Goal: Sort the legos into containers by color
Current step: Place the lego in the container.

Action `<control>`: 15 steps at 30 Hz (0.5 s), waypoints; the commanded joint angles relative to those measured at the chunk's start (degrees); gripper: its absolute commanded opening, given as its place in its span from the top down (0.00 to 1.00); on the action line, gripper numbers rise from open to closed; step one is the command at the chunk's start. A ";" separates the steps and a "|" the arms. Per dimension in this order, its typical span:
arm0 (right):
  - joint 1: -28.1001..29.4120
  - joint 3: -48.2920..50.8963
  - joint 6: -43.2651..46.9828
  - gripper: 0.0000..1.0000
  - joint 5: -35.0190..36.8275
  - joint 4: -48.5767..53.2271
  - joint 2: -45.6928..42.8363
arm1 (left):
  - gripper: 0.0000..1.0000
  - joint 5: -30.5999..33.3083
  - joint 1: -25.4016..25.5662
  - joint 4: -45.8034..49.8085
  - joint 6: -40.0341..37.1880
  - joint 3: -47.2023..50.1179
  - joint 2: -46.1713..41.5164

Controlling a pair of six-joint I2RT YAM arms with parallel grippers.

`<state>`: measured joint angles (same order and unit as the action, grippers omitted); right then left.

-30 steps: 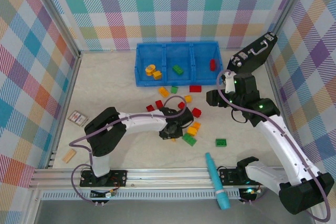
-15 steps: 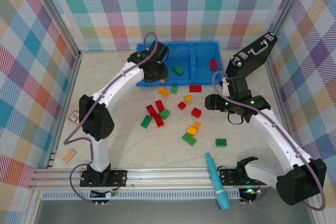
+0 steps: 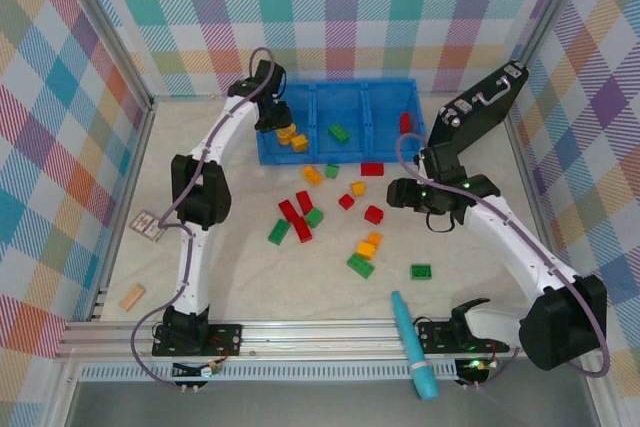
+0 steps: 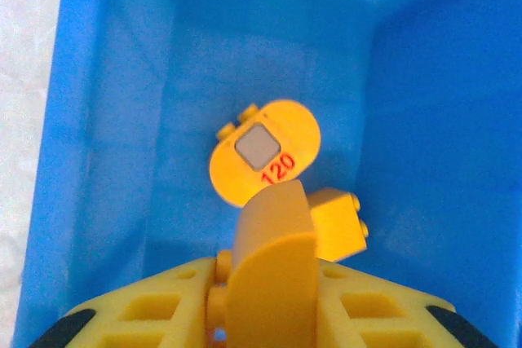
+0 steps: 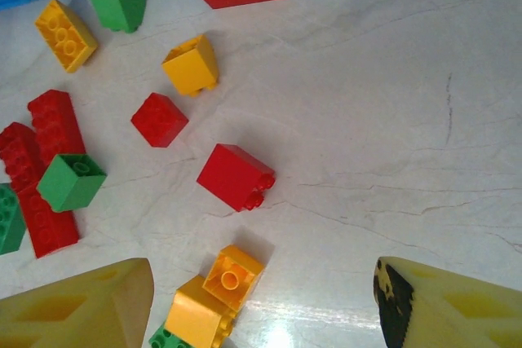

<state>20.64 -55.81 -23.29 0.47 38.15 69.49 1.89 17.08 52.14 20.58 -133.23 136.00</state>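
The left end effector [image 3: 271, 115] hangs above the left compartment of the glossy blue plastic three-bay tray [image 3: 340, 85], clenched on a smooth curved yellow plastic brick [image 4: 273, 275], apparently to drop it among the yellow pieces [image 4: 265, 152] lying there. The right end effector [image 5: 265, 287] hovers released near a studded red brick [image 5: 235, 177] on the pale marbled worktop [image 5: 408, 103], probably its next pick.

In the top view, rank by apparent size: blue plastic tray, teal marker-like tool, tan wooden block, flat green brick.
1. Blue plastic tray
2. Teal marker-like tool
3. Tan wooden block and flat green brick look about alike, so unranked.
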 commanded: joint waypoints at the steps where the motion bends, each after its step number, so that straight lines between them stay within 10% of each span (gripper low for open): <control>1: 0.27 -1.96 0.22 0.28 2.09 -1.17 0.54 | 0.61 -3.75 -0.53 -0.37 -1.25 -4.71 2.64; 15: 0.18 -3.27 4.99 0.26 4.15 -0.29 0.20 | 0.50 -6.86 2.03 4.98 -8.04 4.62 -10.19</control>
<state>20.64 -56.73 -21.34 2.26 38.06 70.15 -3.99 17.17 52.51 16.97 -131.70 134.56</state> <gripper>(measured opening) 0.733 0.495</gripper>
